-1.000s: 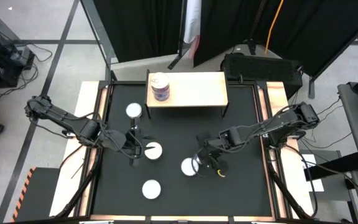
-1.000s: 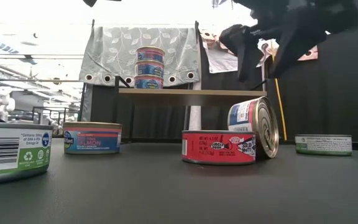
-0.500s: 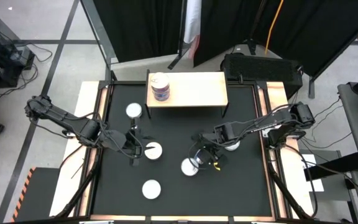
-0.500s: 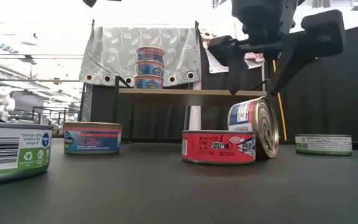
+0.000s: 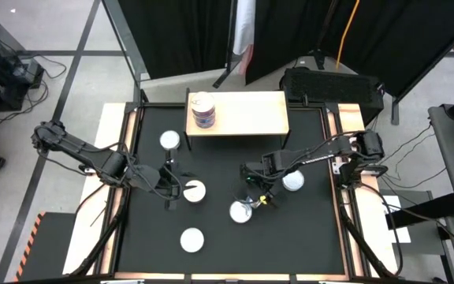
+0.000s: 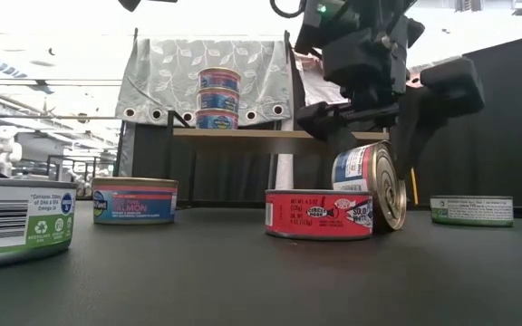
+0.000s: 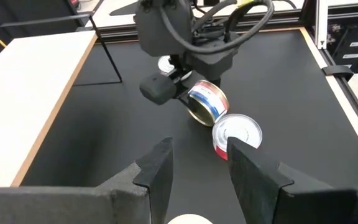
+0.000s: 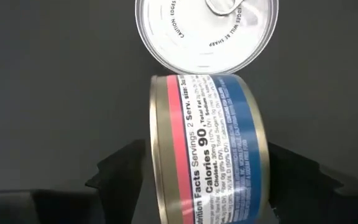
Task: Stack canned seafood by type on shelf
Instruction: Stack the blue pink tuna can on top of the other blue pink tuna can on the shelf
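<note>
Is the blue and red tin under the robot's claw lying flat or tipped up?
Tipped up: the blue and red tin stands on its edge, leaning against the flat red tin.

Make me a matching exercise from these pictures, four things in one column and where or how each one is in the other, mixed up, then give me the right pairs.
Things:
1. stack of cans
2. tilted can
3. red can
4. right gripper

Places or states:
A. lying flat on the black table
B. open, around the tilted can
C. on the shelf
D. on edge, leaning on the red can

Pairs: 1-C, 2-D, 3-A, 4-B
</note>
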Controlling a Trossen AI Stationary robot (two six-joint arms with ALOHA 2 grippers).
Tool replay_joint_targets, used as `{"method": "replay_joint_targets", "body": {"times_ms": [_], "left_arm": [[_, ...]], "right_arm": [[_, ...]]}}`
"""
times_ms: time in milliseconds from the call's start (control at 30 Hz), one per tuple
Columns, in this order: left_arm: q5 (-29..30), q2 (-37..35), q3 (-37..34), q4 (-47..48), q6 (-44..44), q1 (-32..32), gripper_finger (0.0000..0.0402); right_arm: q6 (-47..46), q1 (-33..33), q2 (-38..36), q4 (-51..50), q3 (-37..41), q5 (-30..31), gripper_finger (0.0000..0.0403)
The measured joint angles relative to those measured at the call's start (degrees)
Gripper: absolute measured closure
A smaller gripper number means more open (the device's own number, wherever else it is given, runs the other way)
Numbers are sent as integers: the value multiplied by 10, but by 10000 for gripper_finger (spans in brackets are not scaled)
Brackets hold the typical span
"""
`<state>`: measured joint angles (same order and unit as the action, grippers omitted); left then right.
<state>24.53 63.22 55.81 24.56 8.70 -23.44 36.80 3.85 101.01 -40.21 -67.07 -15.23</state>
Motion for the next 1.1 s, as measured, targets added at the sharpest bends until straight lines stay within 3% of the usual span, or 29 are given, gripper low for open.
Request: {"method": "replay_joint_targets", "body": {"times_ms": [433,667,867,933,1100], "left_arm": [[0,0,0,14,-5,0,249],[0,0,0,2,-22,0,249],[-6,0,0,-85,-122,0,249],[-48,0,0,-121,-185,0,249],[-278,0,0,-173,-354,-25,249]], "right_arm": [[-48,4,-9,6,0,2,223],[-122,4,-9,-37,-37,4,214],[-210,4,-9,-138,-131,2,203],[-249,4,-9,-150,-162,-1,209],[-326,-6,-9,-147,-232,-80,216]]}}
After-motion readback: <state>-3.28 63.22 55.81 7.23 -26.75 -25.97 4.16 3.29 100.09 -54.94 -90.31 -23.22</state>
